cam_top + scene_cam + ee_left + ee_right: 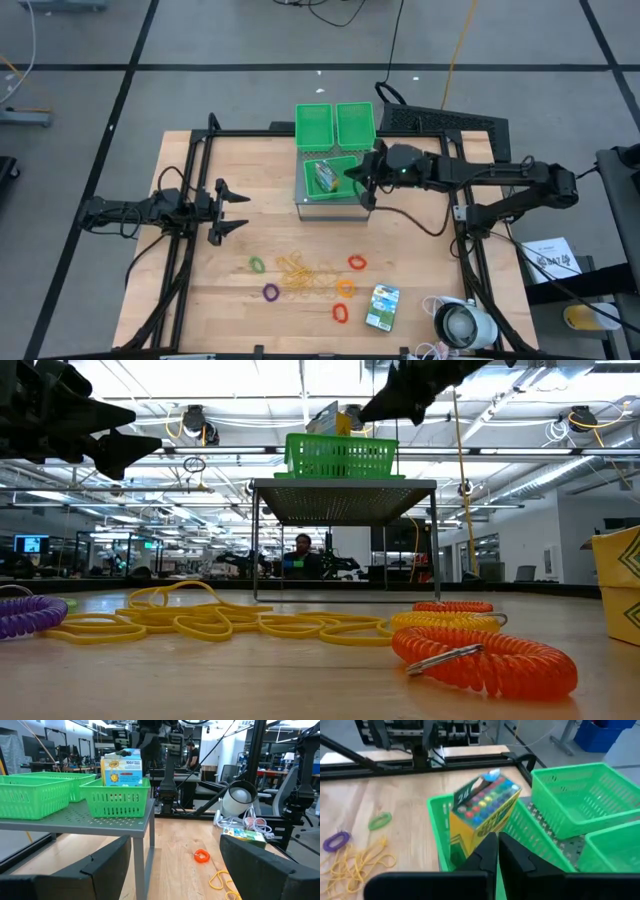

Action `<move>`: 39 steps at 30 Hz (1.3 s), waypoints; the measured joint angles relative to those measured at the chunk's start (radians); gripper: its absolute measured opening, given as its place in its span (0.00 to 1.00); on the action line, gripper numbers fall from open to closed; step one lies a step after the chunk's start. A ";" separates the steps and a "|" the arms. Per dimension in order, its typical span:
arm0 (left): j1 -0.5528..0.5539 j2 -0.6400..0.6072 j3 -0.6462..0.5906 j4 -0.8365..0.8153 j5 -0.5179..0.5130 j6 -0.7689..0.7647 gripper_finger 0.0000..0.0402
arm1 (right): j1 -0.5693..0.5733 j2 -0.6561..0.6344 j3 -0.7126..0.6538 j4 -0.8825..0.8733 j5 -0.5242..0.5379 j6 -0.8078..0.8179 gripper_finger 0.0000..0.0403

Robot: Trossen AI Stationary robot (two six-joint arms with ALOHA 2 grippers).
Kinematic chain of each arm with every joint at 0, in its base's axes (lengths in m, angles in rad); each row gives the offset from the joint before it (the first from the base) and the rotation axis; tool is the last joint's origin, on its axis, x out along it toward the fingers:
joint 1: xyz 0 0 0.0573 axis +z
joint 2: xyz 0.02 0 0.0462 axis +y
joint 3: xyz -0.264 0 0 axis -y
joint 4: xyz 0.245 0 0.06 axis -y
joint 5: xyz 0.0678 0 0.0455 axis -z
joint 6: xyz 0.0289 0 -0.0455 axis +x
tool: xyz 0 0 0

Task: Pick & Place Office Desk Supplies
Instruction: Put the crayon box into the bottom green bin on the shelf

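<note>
Right gripper [364, 186] jaws pressed together, nothing between them; it hangs at the right edge of the nearest green bin [332, 180], centre of the high view; in the right wrist view its fingers [487, 855] sit just in front of the crayon box [481, 812].

Crayon box stands tilted inside that bin, open top showing coloured crayon tips; bin rests on a grey raised shelf [300, 199]; two more green bins [335, 124] lie side by side above it in the frame.

Left gripper [232, 211] at left centre of the high view, jaws spread wide and empty, above bare tabletop [200, 290], well apart from the shelf.

Lower centre of the tabletop: yellow rubber bands [303, 275] in a loose tangle; green ring [257, 265] and purple ring [270, 292] to their left; red ring [357, 262], orange ring [345, 288] and another red ring [340, 313] to their right.

Green-white packet [382, 307] lower right, near the white round device [462, 325].
</note>
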 joint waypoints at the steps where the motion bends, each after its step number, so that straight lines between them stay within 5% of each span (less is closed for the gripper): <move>1: 0.000 0.000 0.000 0.000 0.000 0.000 0.77 | 0.000 0.006 -0.019 0.013 0.000 -0.004 0.02; 10: 0.000 0.000 0.000 0.000 0.000 0.000 0.77 | 0.000 0.037 -0.122 0.194 0.000 -0.028 0.00; 39: 0.000 0.000 0.000 0.000 0.000 0.000 0.77 | -0.003 0.137 -0.124 0.355 -0.083 -0.021 0.00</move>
